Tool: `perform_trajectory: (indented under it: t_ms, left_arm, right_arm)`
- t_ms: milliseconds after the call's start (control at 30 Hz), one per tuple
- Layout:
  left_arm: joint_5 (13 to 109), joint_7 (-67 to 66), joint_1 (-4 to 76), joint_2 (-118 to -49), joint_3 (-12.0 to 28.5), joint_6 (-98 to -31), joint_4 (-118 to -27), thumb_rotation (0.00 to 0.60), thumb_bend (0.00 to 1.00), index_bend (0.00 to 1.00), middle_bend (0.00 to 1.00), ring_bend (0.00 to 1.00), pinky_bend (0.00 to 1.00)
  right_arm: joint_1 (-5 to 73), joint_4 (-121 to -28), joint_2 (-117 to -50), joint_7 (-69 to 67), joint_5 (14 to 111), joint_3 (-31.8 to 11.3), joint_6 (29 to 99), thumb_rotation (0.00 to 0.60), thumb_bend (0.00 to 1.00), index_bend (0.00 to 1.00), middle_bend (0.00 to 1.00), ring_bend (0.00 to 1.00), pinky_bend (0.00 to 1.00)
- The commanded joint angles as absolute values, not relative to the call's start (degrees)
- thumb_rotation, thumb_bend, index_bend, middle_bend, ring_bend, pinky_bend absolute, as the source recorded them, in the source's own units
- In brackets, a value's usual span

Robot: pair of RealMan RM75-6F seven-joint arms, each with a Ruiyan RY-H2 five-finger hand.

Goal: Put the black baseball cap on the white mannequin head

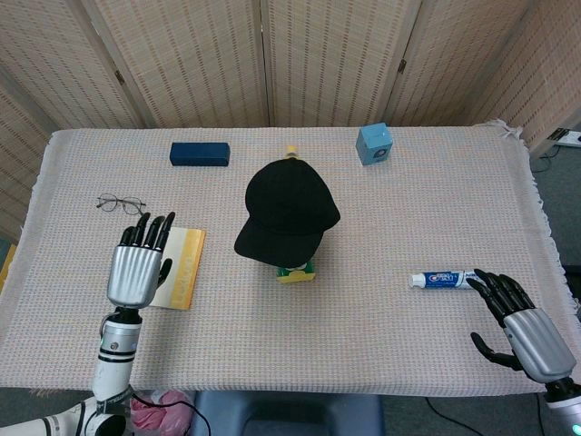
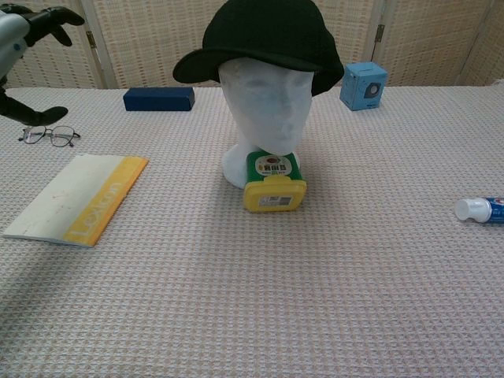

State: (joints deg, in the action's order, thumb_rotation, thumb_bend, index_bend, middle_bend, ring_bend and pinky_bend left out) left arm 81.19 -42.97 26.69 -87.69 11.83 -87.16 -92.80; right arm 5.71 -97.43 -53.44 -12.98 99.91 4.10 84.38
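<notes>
Mid-table, slightly far of centre, the white mannequin head (image 2: 264, 118) stands upright with the black baseball cap (image 2: 264, 39) seated on its crown, brim pointing toward the near-left. Cap looks level in the chest view and covers the top of the head down to the brow. Judged from this, the placing is done.

Left hand (image 1: 136, 263) hovers over the near-left of the table, fingers spread and straight, nothing in it; it sits above the left edge of the yellow-and-white booklet (image 2: 79, 197). Right hand (image 1: 522, 325) is at the near-right corner, fingers apart and loosely curved, also holding nothing.

Risks from here, as I judge them:
- The cap rests by its own fit only. If either arm swings across centre, a knock on the brim could tip or slide it off.
- The mannequin head has a narrow base; a bump could topple head and cap together.
- How snug the cap is at the back cannot be told; that side is hidden.

Surroundings: a yellow-and-green container (image 2: 273, 183) lies touching the near side of the mannequin base. Eyeglasses (image 1: 121, 204) lie far-left of the booklet, near the left hand's reach. A dark blue box (image 1: 199, 153) sits at the far-left, a light blue cube (image 1: 374, 143) at the far-right. A toothpaste tube (image 1: 445, 280) lies just beside the right hand's fingertips, between that hand and centre, and could be nudged by any inward move.
</notes>
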Motion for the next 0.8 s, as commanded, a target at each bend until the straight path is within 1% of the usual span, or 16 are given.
perform_trajectory:
  t_ms: [33, 100, 200, 267, 333, 433, 533, 600, 700, 800]
  left_arm:
    - [82.68, -24.77, 20.33, -76.96, 9.32, -89.29, -96.38, 0.6, 0.28, 0.1, 0.25, 0.18, 0.37]
    - [82.98, -15.89, 18.27, -71.35, 6.95, -87.44, -98.12, 0.6, 0.27, 0.08, 0.24, 0.18, 0.37]
    - [84.23, -4.86, 16.28, -63.63, 3.08, -83.64, -99.96, 0.6, 0.26, 0.03, 0.19, 0.17, 0.36]
    - [87.08, 1.34, 15.06, -61.42, 0.88, -83.54, -97.83, 0.6, 0.26, 0.01, 0.13, 0.14, 0.31]
    - [88.04, 3.45, 13.61, -61.41, -0.5, -84.29, -95.17, 0.6, 0.25, 0.0, 0.08, 0.11, 0.28]
    - [88.89, 4.86, 10.81, -63.31, -1.48, -87.56, -91.42, 0.6, 0.25, 0.0, 0.05, 0.09, 0.28]
    - [89.8, 4.27, 7.27, -66.15, -1.46, -93.52, -87.59, 0.6, 0.25, 0.0, 0.04, 0.07, 0.27]
    - [91.27, 4.51, 5.12, -67.66, -2.19, -96.74, -86.16, 0.6, 0.25, 0.0, 0.02, 0.05, 0.26]
    - [92.25, 3.71, 3.08, -68.24, -3.36, -98.34, -85.78, 0.6, 0.25, 0.0, 0.02, 0.05, 0.24]
    - [92.02, 2.92, 2.17, -68.02, -3.65, -98.16, -86.01, 0.6, 0.25, 0.0, 0.02, 0.05, 0.24]
  right_arm:
    - [6.67, -97.59, -54.26, -11.52, 98.85, 3.78, 82.49, 0.6, 0.33, 0.0, 0.0, 0.0, 0.0]
    - [7.23, -97.78, -54.83, -10.66, 98.31, 3.67, 81.15, 0.6, 0.33, 0.0, 0.0, 0.0, 0.0]
    - [7.9, -97.87, -55.74, -9.12, 97.98, 3.5, 79.81, 0.6, 0.33, 0.0, 0.0, 0.0, 0.0]
    - [8.32, -97.92, -56.32, -8.41, 97.64, 3.38, 78.96, 0.6, 0.33, 0.0, 0.0, 0.0, 0.0]
    - [8.61, -97.8, -56.94, -7.59, 97.25, 3.14, 78.47, 0.6, 0.33, 0.0, 0.0, 0.0, 0.0]
    - [8.99, -97.67, -57.86, -6.48, 96.93, 2.99, 77.79, 0.6, 0.34, 0.0, 0.0, 0.0, 0.0]
    - [9.36, -97.42, -58.57, -5.63, 96.23, 2.76, 77.03, 0.6, 0.34, 0.0, 0.0, 0.0, 0.0]
    - [9.55, -97.56, -58.81, -5.01, 95.91, 2.75, 76.56, 0.6, 0.34, 0.0, 0.0, 0.0, 0.0]
    - [9.78, -98.08, -58.91, -4.19, 95.74, 2.87, 76.02, 0.6, 0.34, 0.0, 0.0, 0.0, 0.0]
    - [10.11, -98.4, -59.15, -3.31, 95.22, 2.9, 75.13, 0.6, 0.34, 0.0, 0.0, 0.0, 0.0]
